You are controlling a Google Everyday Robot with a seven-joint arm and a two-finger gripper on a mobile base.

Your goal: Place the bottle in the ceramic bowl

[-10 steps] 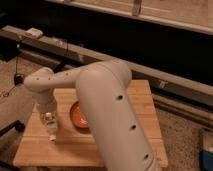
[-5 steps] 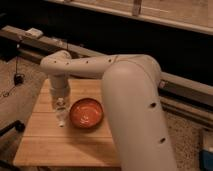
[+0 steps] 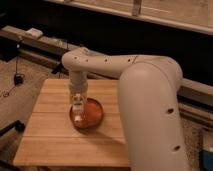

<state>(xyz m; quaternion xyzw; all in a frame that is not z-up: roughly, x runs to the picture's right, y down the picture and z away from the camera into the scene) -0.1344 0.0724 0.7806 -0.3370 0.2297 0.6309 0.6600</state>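
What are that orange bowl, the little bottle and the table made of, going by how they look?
The ceramic bowl looks like glazed ceramic: glossy orange-red with a darker rim. The bottle, at the end effector over the bowl's left part, seems to be whitish, slightly see-through plastic, though that is hard to confirm. The table looks like pale wood: long plank lines run across its matte top.
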